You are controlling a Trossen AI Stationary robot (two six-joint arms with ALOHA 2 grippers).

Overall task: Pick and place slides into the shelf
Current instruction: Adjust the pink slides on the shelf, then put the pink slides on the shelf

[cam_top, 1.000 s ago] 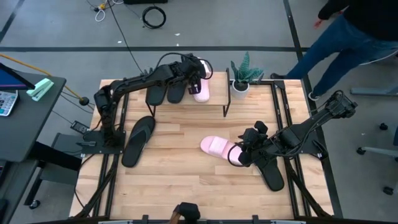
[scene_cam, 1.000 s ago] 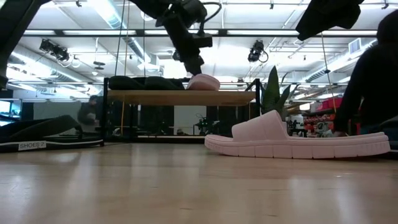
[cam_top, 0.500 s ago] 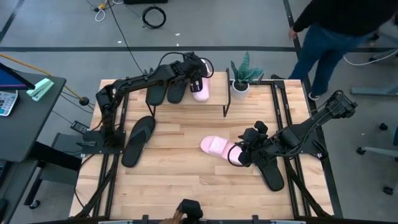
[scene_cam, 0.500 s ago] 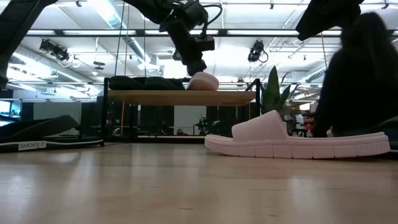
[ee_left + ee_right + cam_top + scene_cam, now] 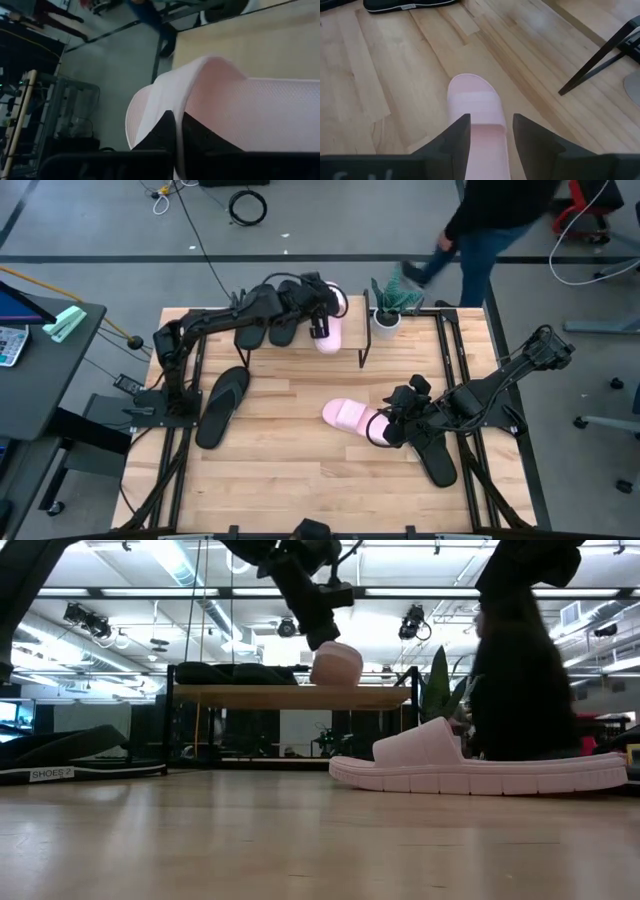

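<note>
The shelf [image 5: 250, 696] stands at the table's far edge; two black slides [image 5: 268, 328] lie on its top board. My left gripper [image 5: 318, 320] is over the shelf's right part, shut on a pale pink slide [image 5: 329, 332], which also shows in the low view [image 5: 336, 662]. The second pink slide [image 5: 349, 416] lies sole-down on the table near the middle. My right gripper [image 5: 384, 428] is part open, well above its heel end. Two flat black sandals lie on the table, one at the left [image 5: 222, 405] and one at the right [image 5: 437, 457]. My left gripper pinches a thin edge by the pink slide's strap [image 5: 179, 131] between its two shut fingers, coming slanting down from the table's left. The slide is tilted, its lower edge still on the shelf's top board [image 5: 336, 690]. My right gripper's fingers do not touch the slide's sides.
A potted plant [image 5: 390, 302] stands at the far edge, just right of the shelf. A person [image 5: 490, 220] walks on the floor beyond the table's far right corner. Bare tabletop [image 5: 290, 470] lies along the near edge.
My left gripper has shut on the pink slide, which is now tilted, its lower edge still on the shelf's top board. The person behind the table has walked toward the left.
</note>
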